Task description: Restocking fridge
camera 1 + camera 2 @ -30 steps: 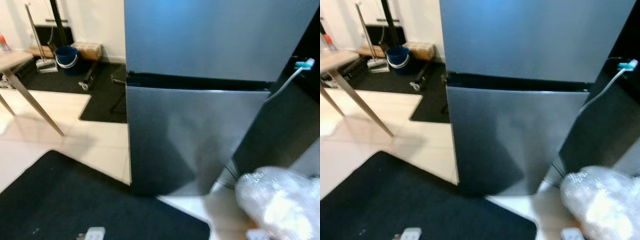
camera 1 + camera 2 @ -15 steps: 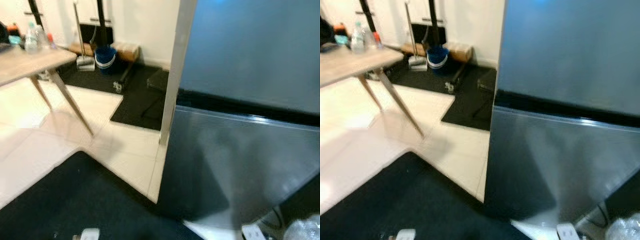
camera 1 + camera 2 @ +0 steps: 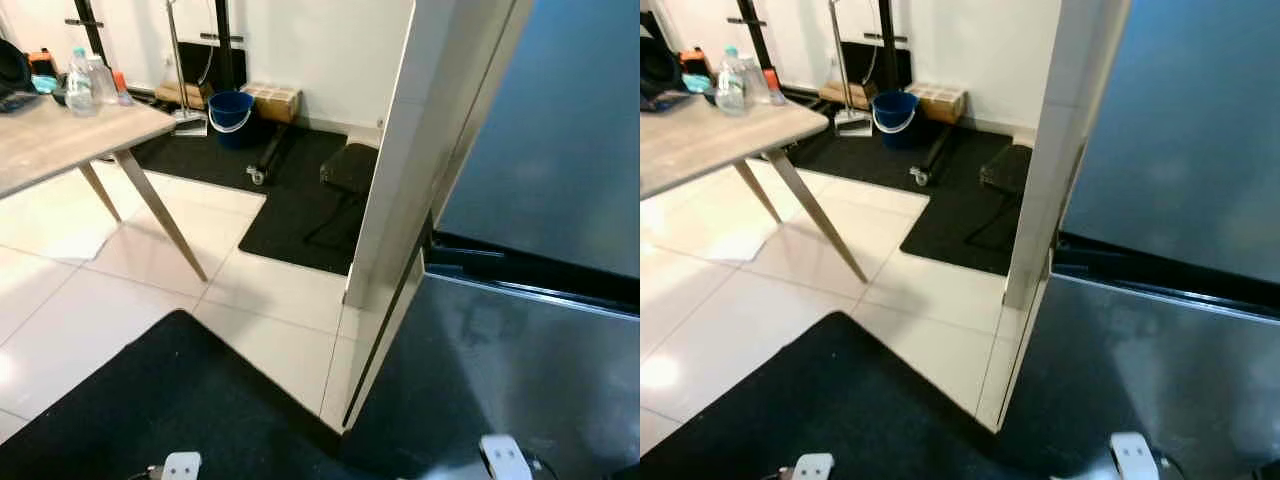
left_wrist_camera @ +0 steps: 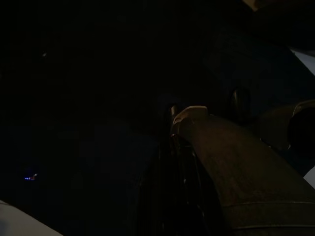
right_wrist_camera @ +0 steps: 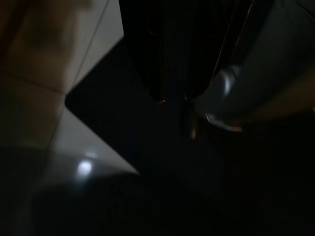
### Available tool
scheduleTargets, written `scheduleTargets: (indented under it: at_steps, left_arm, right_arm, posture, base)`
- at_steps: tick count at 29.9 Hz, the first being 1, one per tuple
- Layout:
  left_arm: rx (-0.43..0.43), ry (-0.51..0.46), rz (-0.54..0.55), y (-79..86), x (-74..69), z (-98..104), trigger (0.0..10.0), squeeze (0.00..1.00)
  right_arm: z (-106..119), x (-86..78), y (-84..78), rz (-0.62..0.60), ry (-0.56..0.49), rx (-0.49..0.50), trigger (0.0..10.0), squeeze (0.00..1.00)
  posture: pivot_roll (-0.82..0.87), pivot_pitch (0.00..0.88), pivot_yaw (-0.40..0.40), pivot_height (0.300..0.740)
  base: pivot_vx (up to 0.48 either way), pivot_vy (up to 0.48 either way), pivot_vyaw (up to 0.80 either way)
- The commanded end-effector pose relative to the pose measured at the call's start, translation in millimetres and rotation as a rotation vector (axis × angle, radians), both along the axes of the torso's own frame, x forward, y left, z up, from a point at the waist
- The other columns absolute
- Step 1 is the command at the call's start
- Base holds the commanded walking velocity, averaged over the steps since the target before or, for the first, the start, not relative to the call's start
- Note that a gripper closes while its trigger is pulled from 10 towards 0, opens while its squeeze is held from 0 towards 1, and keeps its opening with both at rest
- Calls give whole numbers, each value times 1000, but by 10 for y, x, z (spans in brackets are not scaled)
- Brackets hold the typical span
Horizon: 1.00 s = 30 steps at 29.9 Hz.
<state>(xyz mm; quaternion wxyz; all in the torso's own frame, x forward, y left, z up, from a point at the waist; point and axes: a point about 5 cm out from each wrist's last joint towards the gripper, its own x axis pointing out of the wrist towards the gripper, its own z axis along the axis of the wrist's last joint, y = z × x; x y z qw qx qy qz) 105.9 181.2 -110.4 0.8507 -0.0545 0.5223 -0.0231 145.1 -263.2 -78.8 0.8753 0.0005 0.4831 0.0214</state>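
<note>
Fridge (image 3: 530,180): grey steel front.

White tile floor (image 3: 70,300), black mats (image 3: 140,410), wooden table (image 3: 60,140) at left, blue bucket (image 3: 231,110) by white wall (image 3: 320,50).

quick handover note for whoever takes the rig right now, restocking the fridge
Grippers: both arms hang low; the wrist views are too dark to tell whether the fingers are open or shut, and no held item can be made out.
Things: the fridge stands right ahead on the robot's right, both doors shut. The wooden table is to the left with a water bottle and other small items at its far end. A blue bucket sits by the back wall.
Done: nothing visibly stocked.
Left: fetch items, open the fridge door, load them, close it.
</note>
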Motion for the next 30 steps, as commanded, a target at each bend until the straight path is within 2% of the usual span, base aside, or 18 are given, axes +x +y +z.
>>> scheduleTargets:
  at_steps: [1,12,16,17,21,30]
  left_arm:
    - [-24,70,-18,-91,-171,-56,10000,0]
    - [-23,72,-33,-102,-168,-56,10000,0]
    - [-22,72,-36,-99,-168,-56,10000,0]
    - [-22,72,-36,-99,-168,-56,10000,0]
    - [-22,74,-37,-101,-171,-57,10000,0]
    - [-24,74,-35,-104,-178,-59,10000,0]
  right_arm:
    - [9,-40,-62,-31,-7,2,10000,0]
    - [142,206,-119,-117,-128,47,10000,0]
    - [256,400,-142,-202,-235,109,10000,0]
    - [256,400,-142,-202,-235,109,10000,0]
    - [404,627,-173,-287,-349,168,10000,0]
    - [553,803,-275,-390,-436,148,10000,0]
  posture:
    - [-66,0,-63,740]
    - [-65,0,-66,740]
    - [-66,0,-65,740]
    - [-66,0,-65,740]
    - [-63,0,-64,740]
    - [-63,0,-64,740]
  base:
    - [0,0,0]
    - [0,0,0]
    - [0,0,0]
    - [0,0,0]
    - [0,0,0]
    - [0,0,0]
